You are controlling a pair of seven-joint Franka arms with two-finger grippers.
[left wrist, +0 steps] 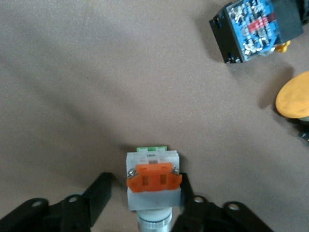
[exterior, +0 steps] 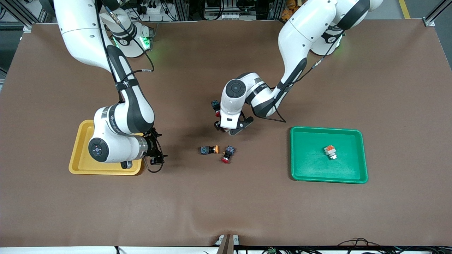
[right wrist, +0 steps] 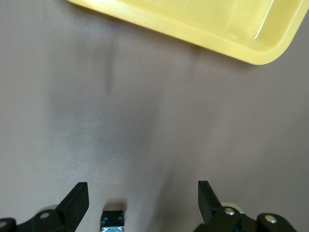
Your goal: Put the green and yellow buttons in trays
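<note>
The left tool (exterior: 226, 129) hangs low over the middle of the worktop (exterior: 226, 204). In the left wrist view its fingers (left wrist: 190, 205) stand on either side of a white-and-orange button (left wrist: 153, 181); one finger touches the button's body and the other stands a little off it, so the tool is spread, not clenched.

A second white-and-orange button (exterior: 330, 151) lies in the green tray (exterior: 307, 169), toward the left arm's end.

A yellow-capped button (exterior: 209, 150) lies on its side on the bare worktop, nearer the front camera than the left tool. Just beside it is a red-capped switch (exterior: 227, 154). Another dark switch (exterior: 215, 106), probably red-capped, shows partly at the left arm's wrist.

The right tool (exterior: 155, 151) is held well above the table by the corner of the yellow tray (exterior: 82, 163), just off its rim. Its fingers (right wrist: 77, 200) are spread wide, holding nothing, with a small dark-bodied part (right wrist: 112, 223) on the cloth between them.
</note>
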